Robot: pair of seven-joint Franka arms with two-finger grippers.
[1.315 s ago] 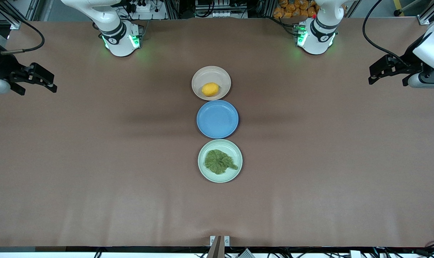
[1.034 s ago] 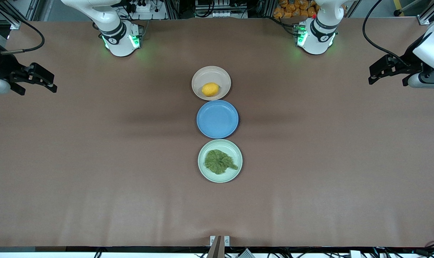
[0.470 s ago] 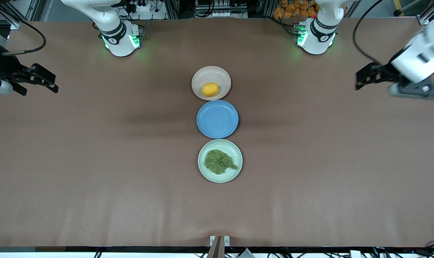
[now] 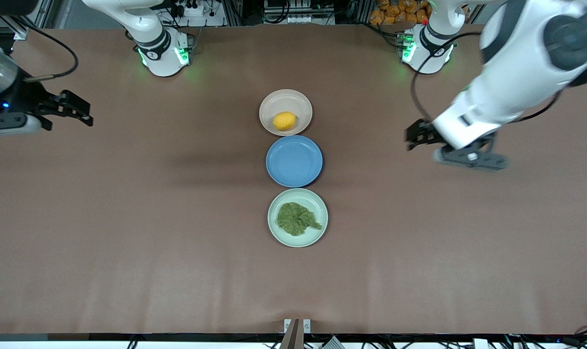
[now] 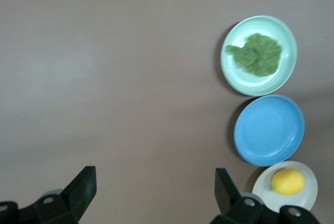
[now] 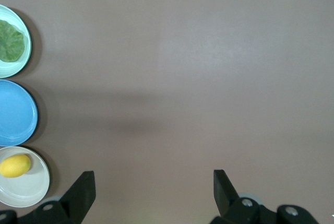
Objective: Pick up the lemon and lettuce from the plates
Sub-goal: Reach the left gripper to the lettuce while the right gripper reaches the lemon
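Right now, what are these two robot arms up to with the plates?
Nothing is picked up yet. The lemon sits on the beige plate and the lettuce on the mint plate, with an empty blue plate between them. The left gripper is open over bare table at its arm's end. The right gripper, also open, hangs over the table toward its own end.

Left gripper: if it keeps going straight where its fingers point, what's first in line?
Probably bare table. The left gripper is open and looks down on brown tabletop toward the left arm's end; the plates with the lemon and lettuce sit off to one side of that line. Its height above the table is unclear.
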